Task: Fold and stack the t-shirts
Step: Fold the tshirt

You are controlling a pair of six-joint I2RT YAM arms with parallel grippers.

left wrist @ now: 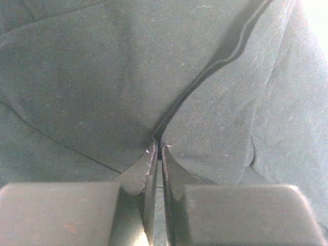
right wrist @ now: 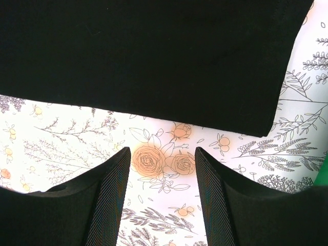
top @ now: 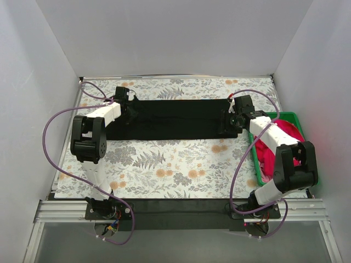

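The black t-shirt lies folded into a long flat band across the far half of the table. At its left end my left gripper is down on it. The left wrist view shows the jaws nearly together, pinching a ridge of the black cloth at their tips. My right gripper sits at the shirt's right end. It is open over bare floral tablecloth, just short of the black hem, with nothing between its fingers. The pinkish-red t-shirt lies bunched in the crate.
A green plastic crate stands at the right edge of the table, partly under the right arm. A floral tablecloth covers the table. White walls close in on the left, back and right.
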